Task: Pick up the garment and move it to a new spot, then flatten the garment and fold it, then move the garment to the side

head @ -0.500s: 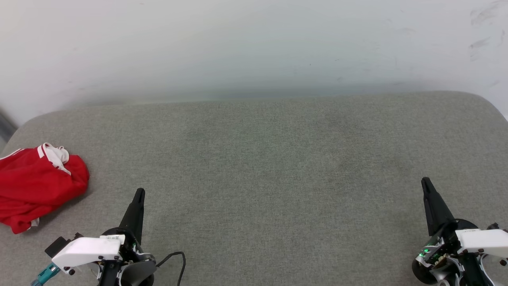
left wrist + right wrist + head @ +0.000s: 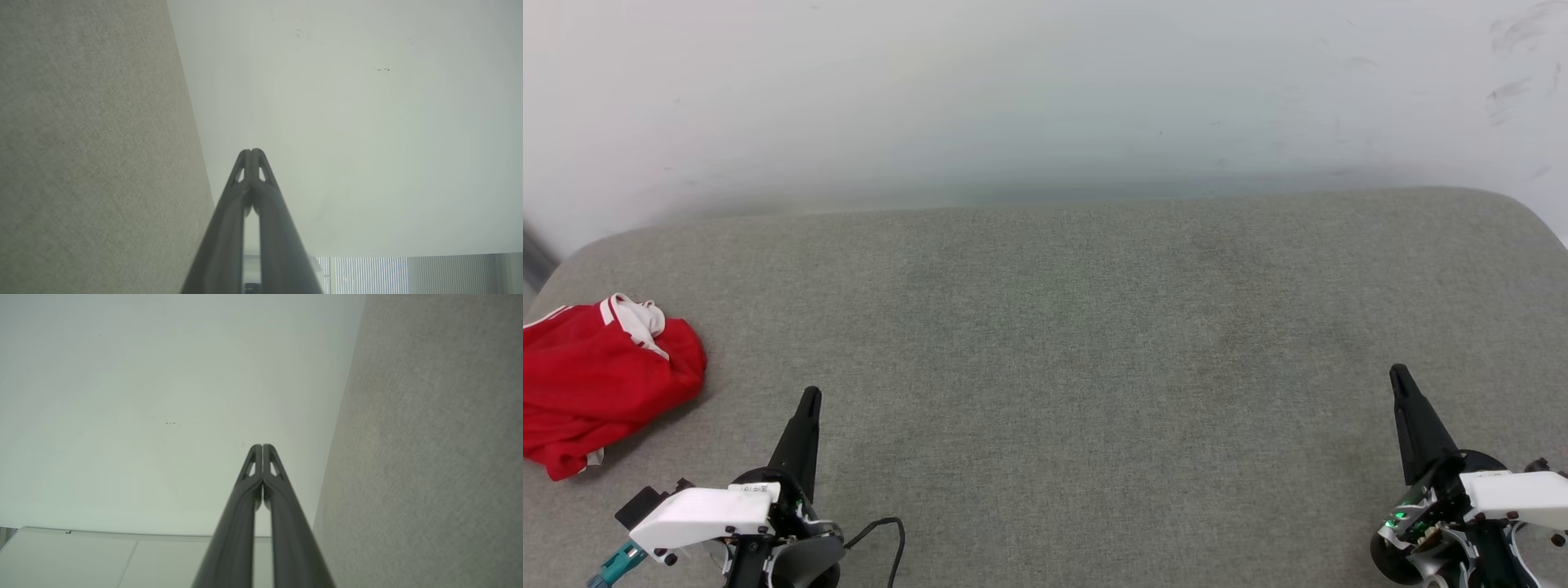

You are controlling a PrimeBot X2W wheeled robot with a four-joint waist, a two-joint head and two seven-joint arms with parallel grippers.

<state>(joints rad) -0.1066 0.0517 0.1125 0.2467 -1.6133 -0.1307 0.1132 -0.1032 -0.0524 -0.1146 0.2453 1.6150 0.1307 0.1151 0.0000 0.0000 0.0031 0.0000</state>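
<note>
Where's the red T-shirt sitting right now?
In the head view the crumpled bright red fabric T-shirt lies at the left edge of the grey upholstered surface, apart from the shut left gripper, on its left.

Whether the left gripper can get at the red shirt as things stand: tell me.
Probably yes. The garment lies crumpled on the grey cushion left of the left gripper, nothing between them; its shut jaws must open first.
</note>
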